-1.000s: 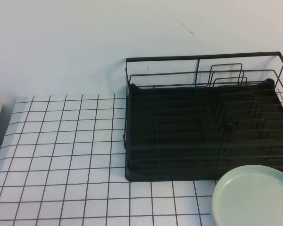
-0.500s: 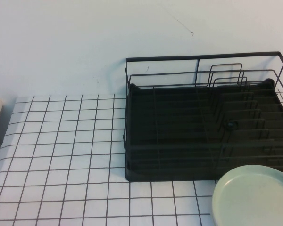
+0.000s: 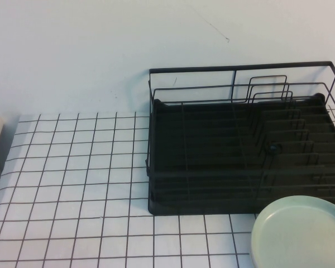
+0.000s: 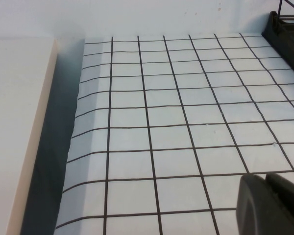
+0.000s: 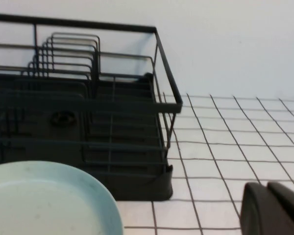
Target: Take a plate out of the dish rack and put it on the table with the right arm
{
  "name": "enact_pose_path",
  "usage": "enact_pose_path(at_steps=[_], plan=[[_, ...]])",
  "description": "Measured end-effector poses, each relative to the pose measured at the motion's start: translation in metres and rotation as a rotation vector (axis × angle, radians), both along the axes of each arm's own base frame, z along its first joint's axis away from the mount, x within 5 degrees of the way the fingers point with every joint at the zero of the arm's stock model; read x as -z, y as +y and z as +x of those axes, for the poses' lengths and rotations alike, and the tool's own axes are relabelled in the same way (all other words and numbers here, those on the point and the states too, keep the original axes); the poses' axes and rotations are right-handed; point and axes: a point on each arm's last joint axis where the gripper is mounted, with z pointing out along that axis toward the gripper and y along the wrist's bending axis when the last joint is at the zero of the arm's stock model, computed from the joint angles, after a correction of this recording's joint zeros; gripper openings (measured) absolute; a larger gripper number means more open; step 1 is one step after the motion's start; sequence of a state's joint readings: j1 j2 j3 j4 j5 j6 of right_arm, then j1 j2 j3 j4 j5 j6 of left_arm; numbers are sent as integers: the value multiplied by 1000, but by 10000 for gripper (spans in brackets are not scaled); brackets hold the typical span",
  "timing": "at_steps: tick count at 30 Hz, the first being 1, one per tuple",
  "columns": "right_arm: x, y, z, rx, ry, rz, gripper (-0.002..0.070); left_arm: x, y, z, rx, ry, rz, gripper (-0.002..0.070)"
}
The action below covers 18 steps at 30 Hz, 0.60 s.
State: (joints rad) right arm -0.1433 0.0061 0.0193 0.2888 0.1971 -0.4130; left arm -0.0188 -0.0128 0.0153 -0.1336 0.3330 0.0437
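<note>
Where the near edge of the white, black-gridded table point(image 3: 72, 184) meets its right-hand corner, the round pale mint-green plate point(image 3: 300, 234) lies flat on the surface, just in front of the rack and seemingly touching its front edge. Only a black piece of the right gripper point(image 5: 274, 209) shows in its wrist view, low beside the plate and apart from it; I cannot tell how its fingers stand. Over at the left side, the left gripper point(image 4: 270, 203) hangs above bare grid squares near a cream-coloured board edge point(image 4: 19, 132), and its fingers are likewise beyond telling. Further back, the large rectangular black wire dish rack point(image 3: 240, 162) with its black drip tray fills the far right of the table, its upright wire dividers point(image 3: 268, 89) standing bare against the pale wall point(image 3: 100, 50).
</note>
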Motion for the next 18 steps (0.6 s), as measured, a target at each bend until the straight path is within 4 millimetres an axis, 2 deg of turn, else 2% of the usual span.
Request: enact_pose_path(at_steps=[9,18], plan=[[14,-6,-4,38,138,-96,-3,0,0,0,0,0,0,-3],[15,-3,-5,-5,153,-18,-3,0,0,0,0,0,0,-3]])
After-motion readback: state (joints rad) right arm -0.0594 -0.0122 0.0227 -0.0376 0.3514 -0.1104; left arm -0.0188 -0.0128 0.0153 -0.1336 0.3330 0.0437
